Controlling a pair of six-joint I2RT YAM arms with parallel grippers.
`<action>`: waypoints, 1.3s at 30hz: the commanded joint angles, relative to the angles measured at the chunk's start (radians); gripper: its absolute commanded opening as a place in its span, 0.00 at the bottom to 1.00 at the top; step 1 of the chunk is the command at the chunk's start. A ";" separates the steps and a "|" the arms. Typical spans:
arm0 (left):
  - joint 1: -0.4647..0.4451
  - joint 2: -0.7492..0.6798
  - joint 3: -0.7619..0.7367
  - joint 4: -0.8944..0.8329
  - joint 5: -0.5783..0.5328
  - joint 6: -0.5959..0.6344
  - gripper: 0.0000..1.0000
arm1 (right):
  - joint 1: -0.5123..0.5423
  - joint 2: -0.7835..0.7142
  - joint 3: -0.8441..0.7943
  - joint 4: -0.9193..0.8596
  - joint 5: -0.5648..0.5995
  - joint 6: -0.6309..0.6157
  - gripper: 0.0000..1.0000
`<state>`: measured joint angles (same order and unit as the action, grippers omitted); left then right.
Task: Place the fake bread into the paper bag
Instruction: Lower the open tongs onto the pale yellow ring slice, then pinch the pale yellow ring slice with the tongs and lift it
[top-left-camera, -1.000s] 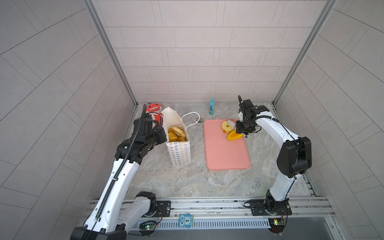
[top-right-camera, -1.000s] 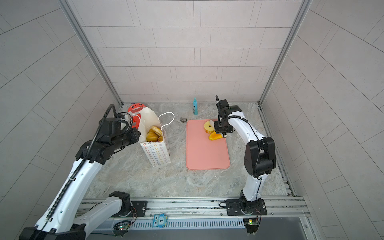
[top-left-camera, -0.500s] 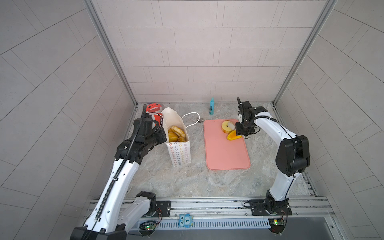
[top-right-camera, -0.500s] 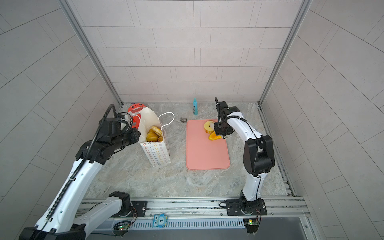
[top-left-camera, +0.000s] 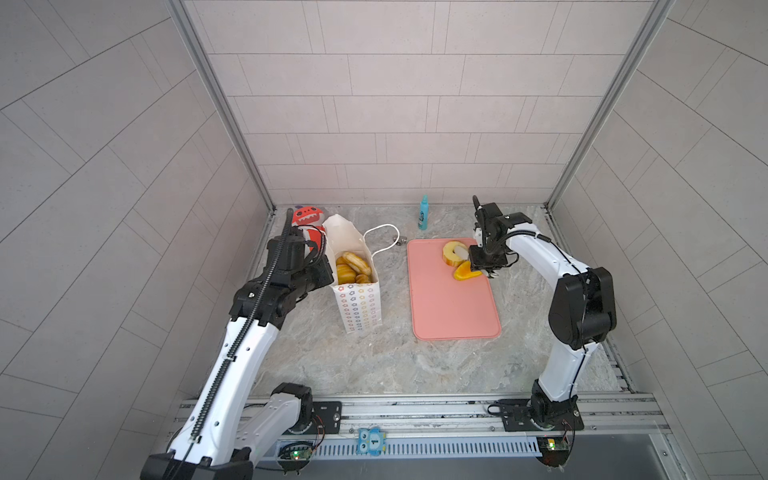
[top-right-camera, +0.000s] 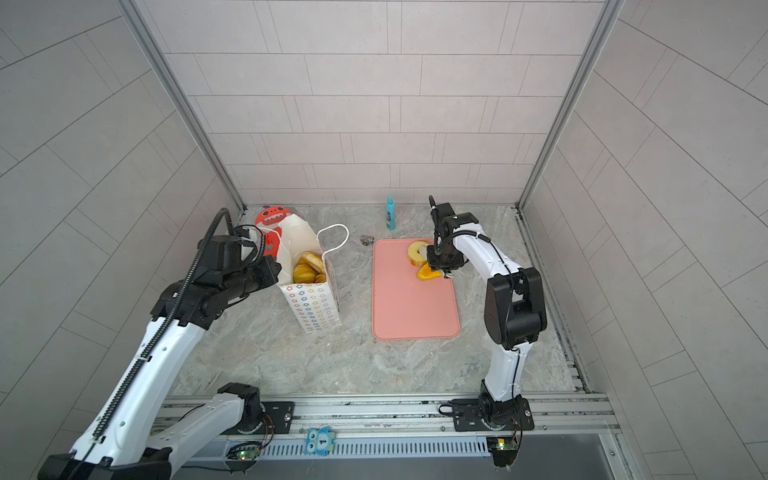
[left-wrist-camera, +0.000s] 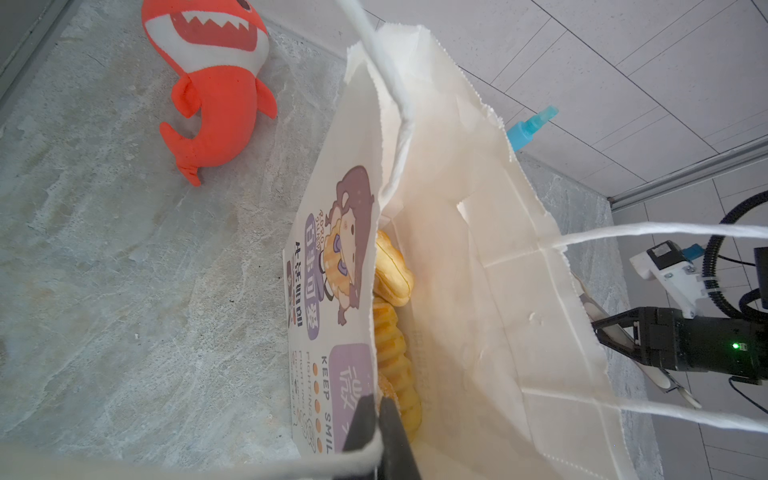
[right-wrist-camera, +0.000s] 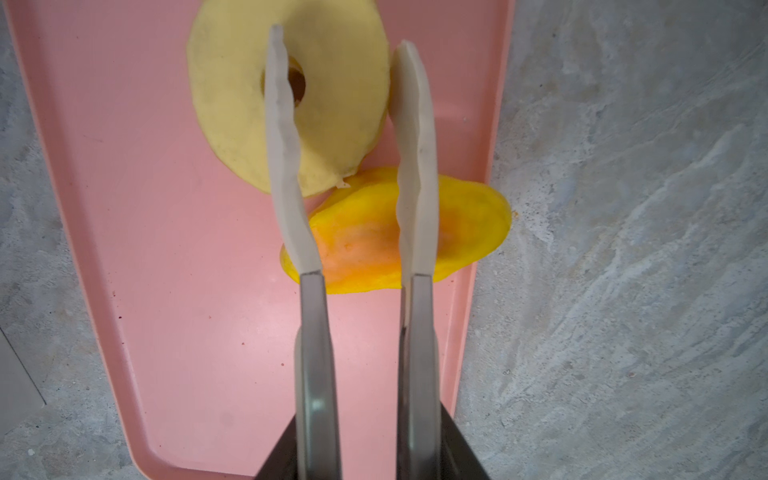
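Note:
The white paper bag (top-left-camera: 357, 307) (top-right-camera: 316, 305) stands left of the tray, with several golden fake bread pieces (top-left-camera: 353, 266) (left-wrist-camera: 390, 274) inside. My left gripper (left-wrist-camera: 376, 409) (top-left-camera: 328, 266) is shut on the bag's near rim and holds the mouth apart. On the pink tray (top-left-camera: 449, 307) (right-wrist-camera: 187, 291) lie a pale ring (top-left-camera: 451, 253) (right-wrist-camera: 232, 104) and an orange-yellow flat piece (top-left-camera: 463, 273) (right-wrist-camera: 361, 241). My right gripper (right-wrist-camera: 340, 41) (top-left-camera: 473, 259) hangs open just above the ring. One finger crosses the ring's hole and the other runs along its outer edge.
A red plush shark (top-left-camera: 305, 216) (left-wrist-camera: 208, 83) lies behind the bag by the back left corner. A small blue bottle (top-left-camera: 423, 212) stands at the back wall. A small metal piece (top-left-camera: 401, 240) sits beside the tray's far left corner. Walls close in on three sides.
My right gripper has shifted slightly over the ring and its fingers have drawn a little closer. The left arm, bag and bread pieces have not moved.

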<state>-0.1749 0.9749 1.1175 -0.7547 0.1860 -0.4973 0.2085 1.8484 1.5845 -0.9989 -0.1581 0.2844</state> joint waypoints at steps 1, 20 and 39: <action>0.006 -0.010 -0.012 -0.025 -0.010 0.016 0.06 | -0.003 0.012 0.034 -0.001 -0.007 -0.006 0.38; 0.006 -0.007 0.003 -0.029 -0.010 0.019 0.06 | -0.003 -0.090 0.007 0.008 -0.026 0.015 0.26; 0.006 -0.004 0.010 -0.029 -0.009 0.019 0.06 | -0.002 -0.257 -0.056 0.018 -0.106 0.043 0.23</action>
<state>-0.1749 0.9749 1.1179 -0.7567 0.1829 -0.4965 0.2085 1.6524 1.5345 -0.9928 -0.2405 0.3153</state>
